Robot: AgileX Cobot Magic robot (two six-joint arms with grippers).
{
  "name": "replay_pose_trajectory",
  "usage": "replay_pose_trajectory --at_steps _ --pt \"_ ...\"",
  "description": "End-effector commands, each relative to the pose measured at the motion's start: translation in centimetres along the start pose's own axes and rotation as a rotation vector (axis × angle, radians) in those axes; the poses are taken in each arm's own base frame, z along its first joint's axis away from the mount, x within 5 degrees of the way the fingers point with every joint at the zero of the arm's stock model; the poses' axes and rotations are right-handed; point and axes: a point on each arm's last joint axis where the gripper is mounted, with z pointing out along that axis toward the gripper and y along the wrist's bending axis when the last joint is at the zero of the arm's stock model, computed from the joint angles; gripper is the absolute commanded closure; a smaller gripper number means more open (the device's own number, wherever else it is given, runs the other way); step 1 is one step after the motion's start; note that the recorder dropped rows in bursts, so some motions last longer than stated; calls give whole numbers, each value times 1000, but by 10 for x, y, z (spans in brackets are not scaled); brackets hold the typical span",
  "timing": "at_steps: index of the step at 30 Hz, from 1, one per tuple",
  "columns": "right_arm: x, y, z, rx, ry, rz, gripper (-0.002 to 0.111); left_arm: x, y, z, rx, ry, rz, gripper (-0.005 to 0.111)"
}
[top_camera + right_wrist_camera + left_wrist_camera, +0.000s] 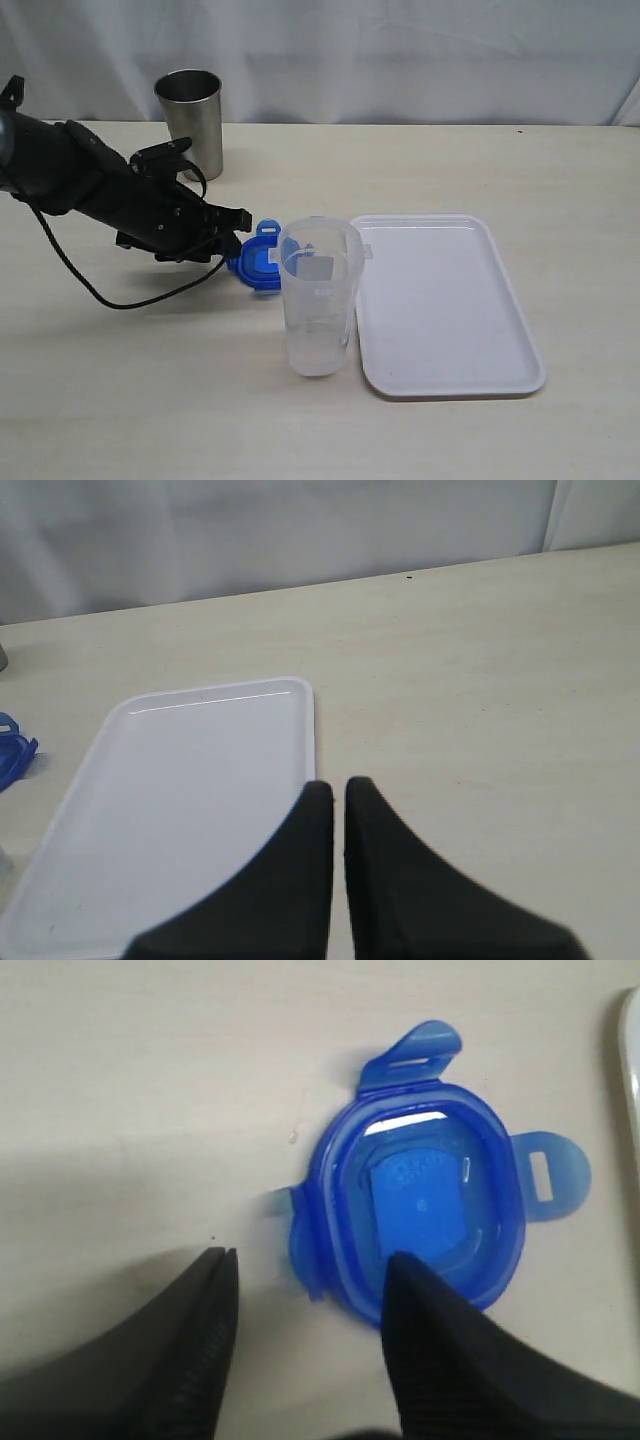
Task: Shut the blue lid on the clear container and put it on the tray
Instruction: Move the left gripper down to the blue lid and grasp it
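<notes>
Left gripper [310,1258], jaws half-open, straddled one rim of the small blue plastic snap-flap lid [420,1195] lying flat on the table [150,400] beside the tall clear plastic container [320,300]; judged risk: so shallow an edge pinch could let it pivot or slip.

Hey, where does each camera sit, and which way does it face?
Exterior view: off the arms, raised, facing across the table toward the curtain; shows the left arm, left end effector by the blue lid.
Left wrist view: on the left arm, looking down at the blue lid; its open fingers show.
Right wrist view: on the right arm, looking over the tray; the shut right end effector shows.
Shared: all three catch blue lid and tray.
</notes>
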Motion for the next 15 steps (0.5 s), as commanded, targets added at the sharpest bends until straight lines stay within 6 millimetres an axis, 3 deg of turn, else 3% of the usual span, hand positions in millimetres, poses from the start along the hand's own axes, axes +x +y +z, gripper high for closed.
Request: replay_pose_trajectory --at_steps 1,9,12,15 --pt "1 0 0 4 -5 3 104 2 -14 14 -34 -50 39 64" --pt "1 0 0 4 -5 3 104 0 -14 14 -53 -77 18 65" --pt "1 0 0 4 -5 3 104 3 -12 19 -55 -57 12 82" --pt "1 0 0 4 -5 3 104 4 -12 19 -46 -48 7 90"
